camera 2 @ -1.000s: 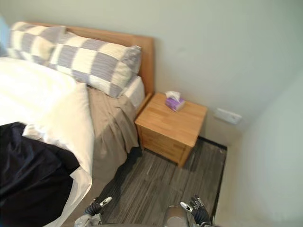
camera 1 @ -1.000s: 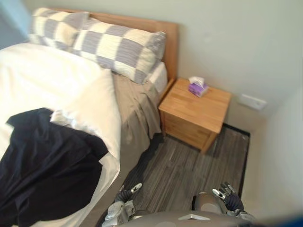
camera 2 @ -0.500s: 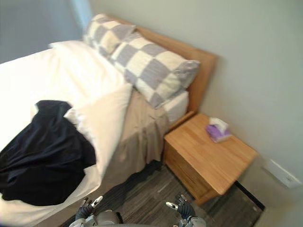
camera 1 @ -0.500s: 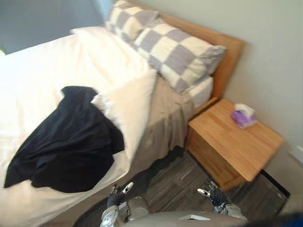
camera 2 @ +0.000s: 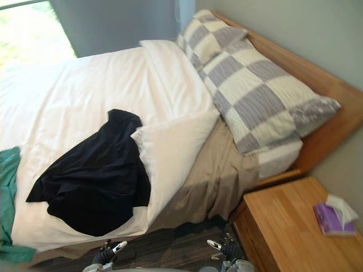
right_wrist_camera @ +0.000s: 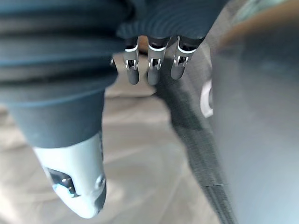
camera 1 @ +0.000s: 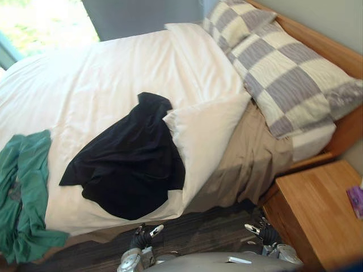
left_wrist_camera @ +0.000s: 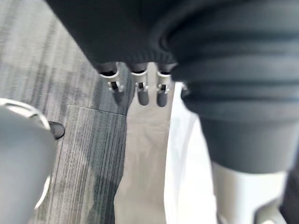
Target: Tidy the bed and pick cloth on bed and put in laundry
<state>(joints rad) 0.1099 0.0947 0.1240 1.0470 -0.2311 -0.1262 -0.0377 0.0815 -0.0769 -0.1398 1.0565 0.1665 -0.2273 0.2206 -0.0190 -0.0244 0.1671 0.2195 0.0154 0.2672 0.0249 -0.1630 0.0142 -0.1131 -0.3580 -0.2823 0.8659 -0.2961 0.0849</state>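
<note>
Turns from nightstand (camera 1: 317, 215) toward bed (camera 1: 113, 73) — brings green cloth (camera 1: 25, 192) into sight at foot-end edge. Finds black cloth (camera 1: 127, 164) mid-bed, touching folded-back corner of white duvet (camera 1: 207, 130). Holds left hand (camera 1: 140, 239) and right hand (camera 1: 262, 232) low by bedside, fingers loose, empty — ready to start reaching, probably.

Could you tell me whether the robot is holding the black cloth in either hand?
No, the black cloth lies on the white duvet, while the left hand and right hand hang open and empty below it.
</note>
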